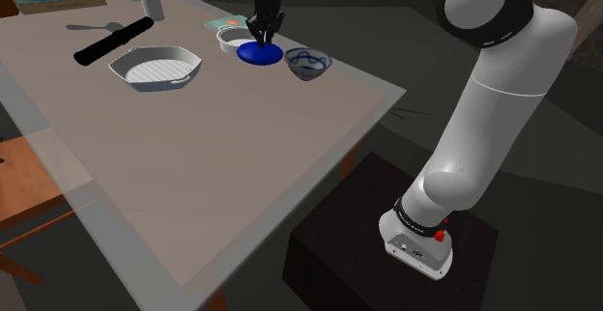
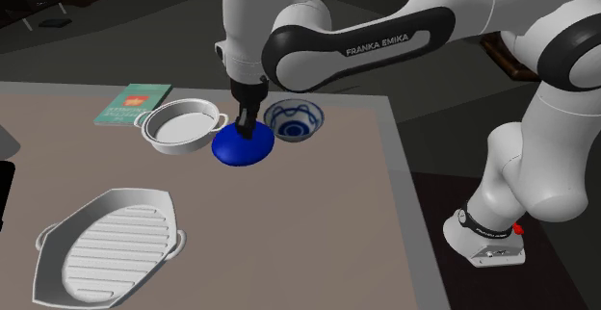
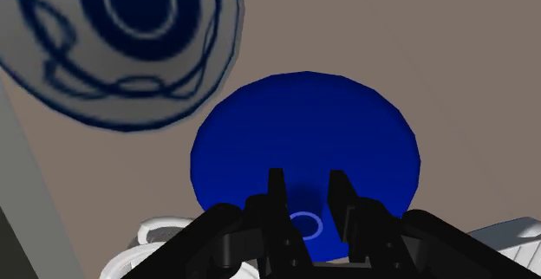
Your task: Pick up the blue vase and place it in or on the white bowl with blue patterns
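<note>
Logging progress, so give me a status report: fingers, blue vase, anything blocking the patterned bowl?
Fingers shut on the blue vase at its neck. Vase just above the table, between white handled dish and patterned bowl. Nothing between vase and bowl.

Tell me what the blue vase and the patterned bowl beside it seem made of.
Blue vase: plain flat blue, matte, with no gloss or texture, so its material is unclear. Patterned bowl: white with blue painted lines, so probably glazed ceramic.
</note>
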{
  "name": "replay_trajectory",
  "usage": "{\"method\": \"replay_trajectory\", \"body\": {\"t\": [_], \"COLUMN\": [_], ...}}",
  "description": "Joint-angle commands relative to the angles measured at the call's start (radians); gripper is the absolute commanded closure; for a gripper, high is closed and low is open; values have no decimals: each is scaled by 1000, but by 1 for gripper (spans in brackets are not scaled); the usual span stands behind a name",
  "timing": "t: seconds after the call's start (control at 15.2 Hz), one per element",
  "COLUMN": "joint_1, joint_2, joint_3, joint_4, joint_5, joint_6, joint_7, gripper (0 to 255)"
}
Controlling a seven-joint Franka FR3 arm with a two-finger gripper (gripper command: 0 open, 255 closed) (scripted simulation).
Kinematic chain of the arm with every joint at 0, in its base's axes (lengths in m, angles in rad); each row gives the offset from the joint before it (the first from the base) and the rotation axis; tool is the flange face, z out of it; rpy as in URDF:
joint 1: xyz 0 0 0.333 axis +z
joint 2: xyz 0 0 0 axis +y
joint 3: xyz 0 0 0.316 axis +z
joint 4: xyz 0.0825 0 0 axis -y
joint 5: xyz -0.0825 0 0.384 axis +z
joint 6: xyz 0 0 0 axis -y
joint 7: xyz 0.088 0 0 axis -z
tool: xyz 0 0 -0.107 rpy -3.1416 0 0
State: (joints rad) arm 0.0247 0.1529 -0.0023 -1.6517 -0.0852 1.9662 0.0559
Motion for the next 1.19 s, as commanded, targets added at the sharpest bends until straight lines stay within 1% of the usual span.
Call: {"method": "replay_trajectory", "body": {"t": [0.0,0.99,1.12], "joint_1": [0,2,-19], "joint_2": [0,30,-28], "joint_3": [0,1,-12], "joint_4": [28,266,204], "joint_5": [1,5,12], "joint_6": [-28,-236,-228], "joint_7": [-2,-18,-51], "gripper": [255,255,255]}}
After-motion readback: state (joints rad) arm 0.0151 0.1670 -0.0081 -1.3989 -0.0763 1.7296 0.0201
